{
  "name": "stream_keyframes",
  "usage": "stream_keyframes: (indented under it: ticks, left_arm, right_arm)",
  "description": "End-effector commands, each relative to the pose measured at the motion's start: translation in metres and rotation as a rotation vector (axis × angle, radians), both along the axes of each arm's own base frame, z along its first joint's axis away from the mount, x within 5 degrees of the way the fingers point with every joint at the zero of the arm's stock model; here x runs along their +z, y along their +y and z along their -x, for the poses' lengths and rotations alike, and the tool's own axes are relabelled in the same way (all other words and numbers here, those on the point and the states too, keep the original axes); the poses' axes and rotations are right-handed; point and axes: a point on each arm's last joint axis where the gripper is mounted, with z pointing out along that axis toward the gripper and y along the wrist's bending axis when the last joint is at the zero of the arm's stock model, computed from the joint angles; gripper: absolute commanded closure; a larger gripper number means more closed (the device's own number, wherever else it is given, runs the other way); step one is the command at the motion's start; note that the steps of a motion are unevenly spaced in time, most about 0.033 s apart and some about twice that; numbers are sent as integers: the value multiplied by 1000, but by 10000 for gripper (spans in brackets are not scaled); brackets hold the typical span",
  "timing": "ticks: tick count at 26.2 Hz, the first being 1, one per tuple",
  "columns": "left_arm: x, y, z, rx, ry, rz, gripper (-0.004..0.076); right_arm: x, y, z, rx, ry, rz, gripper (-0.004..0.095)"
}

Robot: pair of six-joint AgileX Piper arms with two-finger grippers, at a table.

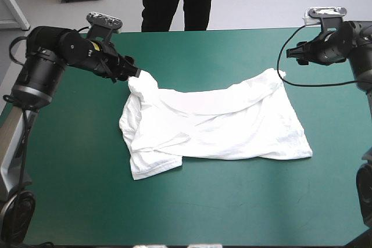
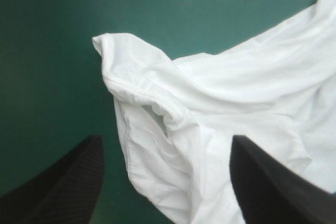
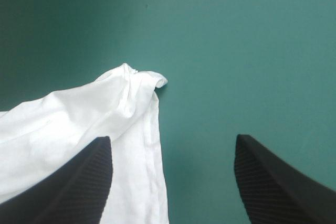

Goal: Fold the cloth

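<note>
The white T-shirt [image 1: 215, 126] lies spread out and wrinkled in the middle of the table, with its left part folded over itself. My left gripper [image 1: 132, 72] hangs at the shirt's far left corner, fingers open. In the left wrist view a hemmed, bunched corner of the T-shirt [image 2: 157, 93] lies between and ahead of that gripper [image 2: 165, 142]. My right gripper [image 1: 293, 54] is open a little beyond the shirt's far right corner, not touching it. In the right wrist view this corner of the T-shirt [image 3: 136, 85] lies ahead of the right gripper [image 3: 170, 145], toward one finger.
The teal-green cover [image 1: 232, 201] shows on all sides of the shirt, widest toward the near edge and at the left.
</note>
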Motion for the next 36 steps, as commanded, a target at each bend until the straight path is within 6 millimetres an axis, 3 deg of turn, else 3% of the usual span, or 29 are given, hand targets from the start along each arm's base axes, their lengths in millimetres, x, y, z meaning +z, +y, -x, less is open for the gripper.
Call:
stream_keyframes:
  ticks: [1, 4, 9, 15, 19, 28, 32, 36]
  left_arm:
    - [32, 6, 31, -12, -98, 53, 227]
    - [27, 7, 46, -28, -35, 67, 228]
    - [-2, -2, 66, -82, 111, 79, 231]
    - [-40, -16, 87, -155, 235, 25, 231]
    - [-65, -11, 88, -134, 300, -51, 231]
    - [-116, -7, 96, -113, 428, -112, 231]
    - [-129, -11, 85, -115, 387, -109, 231]
    - [-147, -19, 76, -125, 471, -83, 231]
  right_arm:
    - [38, 0, 42, 7, -119, 4, 273]
    - [39, 1, 64, 11, -121, 12, 273]
    - [37, 2, 101, 11, -132, 10, 273]
    - [15, 10, 137, 38, -95, 21, 273]
    - [2, 13, 153, 47, -62, 40, 273]
    - [-3, 15, 174, 54, -53, 32, 273]
    - [-6, 20, 174, 81, -44, 38, 273]
    - [-7, 26, 176, 106, -31, 95, 273]
